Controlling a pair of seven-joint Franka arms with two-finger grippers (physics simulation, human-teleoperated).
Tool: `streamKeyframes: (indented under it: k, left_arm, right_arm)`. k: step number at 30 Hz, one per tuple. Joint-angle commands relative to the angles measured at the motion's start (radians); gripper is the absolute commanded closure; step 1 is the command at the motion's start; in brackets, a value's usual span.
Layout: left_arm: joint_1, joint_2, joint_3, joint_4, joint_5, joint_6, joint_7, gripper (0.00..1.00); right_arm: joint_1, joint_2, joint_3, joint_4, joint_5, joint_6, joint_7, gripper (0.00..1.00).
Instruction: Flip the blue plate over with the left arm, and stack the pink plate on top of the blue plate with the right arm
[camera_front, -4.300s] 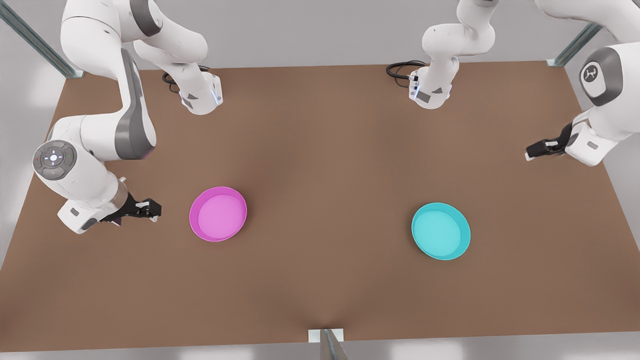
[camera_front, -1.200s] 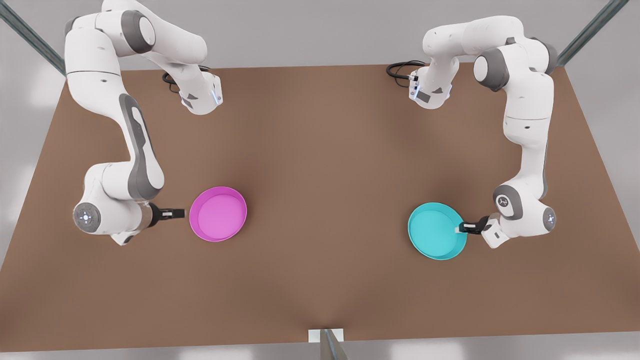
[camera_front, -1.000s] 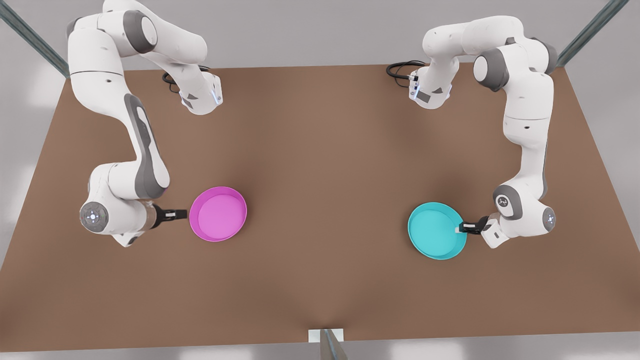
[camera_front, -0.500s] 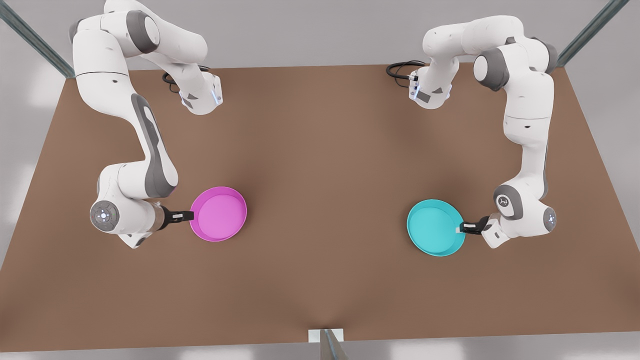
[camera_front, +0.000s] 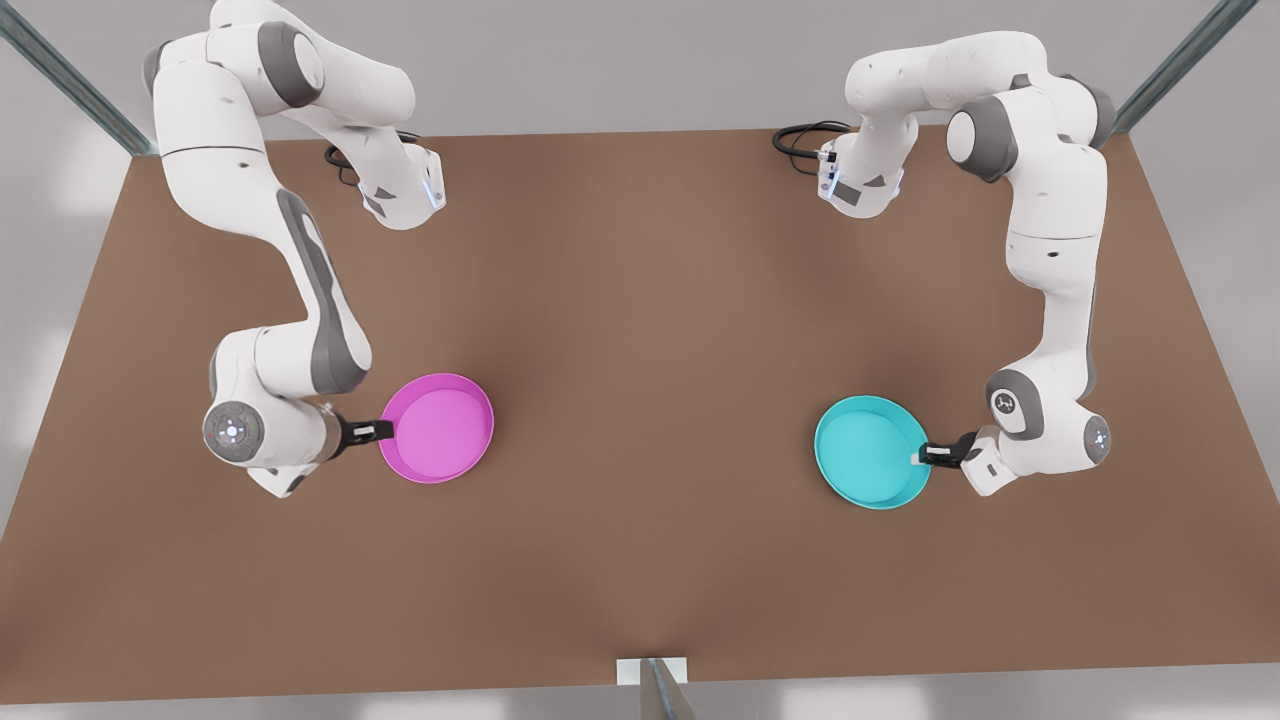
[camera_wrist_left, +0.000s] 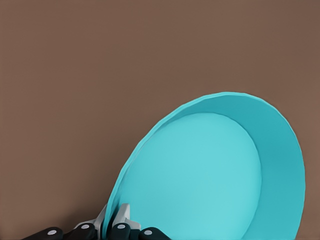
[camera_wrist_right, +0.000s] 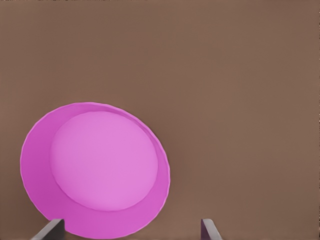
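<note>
We see the blue plate (camera_front: 868, 451) on the front view's right side of the brown table (camera_front: 640, 330), open side up. The left gripper (camera_front: 924, 456) sits at the plate's right edge, its fingers (camera_wrist_left: 116, 220) pressed together on the rim, one inside the wall and one outside. In the left wrist view the plate (camera_wrist_left: 215, 170) looks tilted, its rim at the gripper lifted; in the front view we cannot tell whether the far edge touches the table.

The pink plate (camera_front: 437, 427) lies flat on the table on the front view's left side, open side up, well apart from the blue one. The right gripper (camera_front: 384, 430) is level with the pink plate's left edge, at the rim. In the right wrist view its fingers (camera_wrist_right: 49, 230) are spread wide, one fingertip overlapping the rim of the plate (camera_wrist_right: 95, 167) and the other beside it over bare table. We cannot tell whether a finger touches the rim; the plate is not pinched.

Both arms reach in from the far side of the table.
</note>
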Motion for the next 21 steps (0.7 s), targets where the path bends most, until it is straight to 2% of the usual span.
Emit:
streamKeyframes:
  k: [1, 7, 15, 19, 21]
  left_arm:
    - [0.0, -0.002, 0.0, 0.0, -0.022, -0.001, 0.002, 0.74]
    - [0.0, -0.008, 0.0, 0.002, -0.001, -0.004, 0.002, 0.74]
    - [0.0, -0.089, 0.006, 0.002, 0.033, -0.063, -0.006, 0.74]
    - [-0.003, -0.129, 0.005, 0.003, 0.157, -0.093, -0.018, 0.74]
    - [-0.003, -0.129, 0.0, 0.057, 0.274, -0.142, -0.02, 0.74]
  right_arm:
    - [0.0, 0.0, 0.0, 0.002, 0.0, 0.0, 0.0, 0.0]
    - [-0.001, 0.0, 0.0, 0.002, 0.006, -0.008, -0.002, 0.0]
    - [-0.001, 0.003, 0.0, 0.002, 0.008, 0.0, -0.015, 0.0]
    - [0.002, 0.001, 0.0, 0.003, 0.008, 0.0, -0.012, 0.0]
    - [0.0, 0.003, 0.0, 0.003, 0.008, 0.0, -0.014, 0.0]
